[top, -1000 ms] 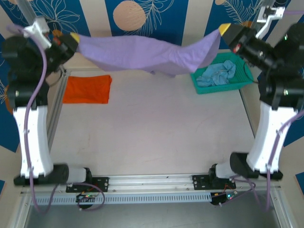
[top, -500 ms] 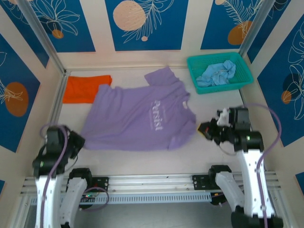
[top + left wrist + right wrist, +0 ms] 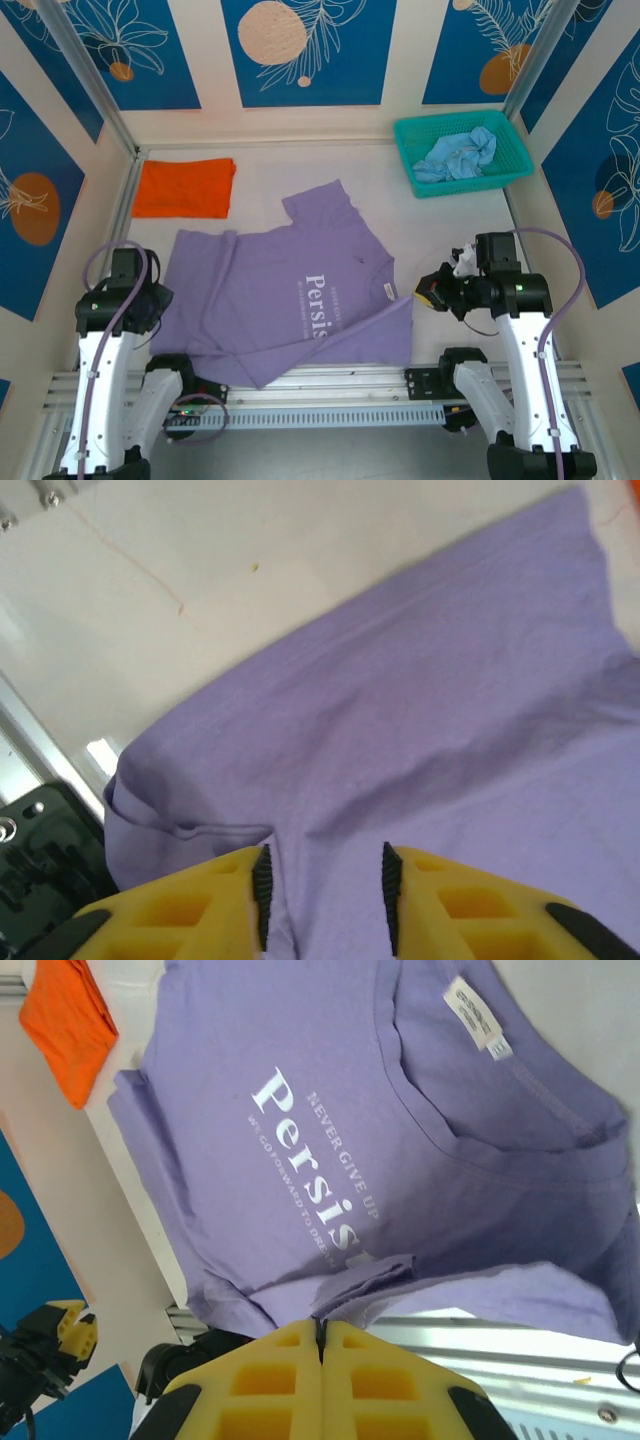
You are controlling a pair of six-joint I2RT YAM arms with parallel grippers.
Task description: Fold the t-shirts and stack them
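the pale flat table [image 3: 460, 240] held the big lavender-purple cloth t-shirt [image 3: 290, 300], spread out in the middle and not folded. the teal plastic mesh basket [image 3: 470, 186], upper right, held the crumpled pale blue t-shirt [image 3: 457, 155]. the bright orange t-shirt [image 3: 185, 187] lay folded, upper left. the left gripper [image 3: 325, 895] stood a little open over purple cloth. the right gripper [image 3: 321, 1335] was closed and seemed to pinch the purple edge. two shirts looked left to fold.
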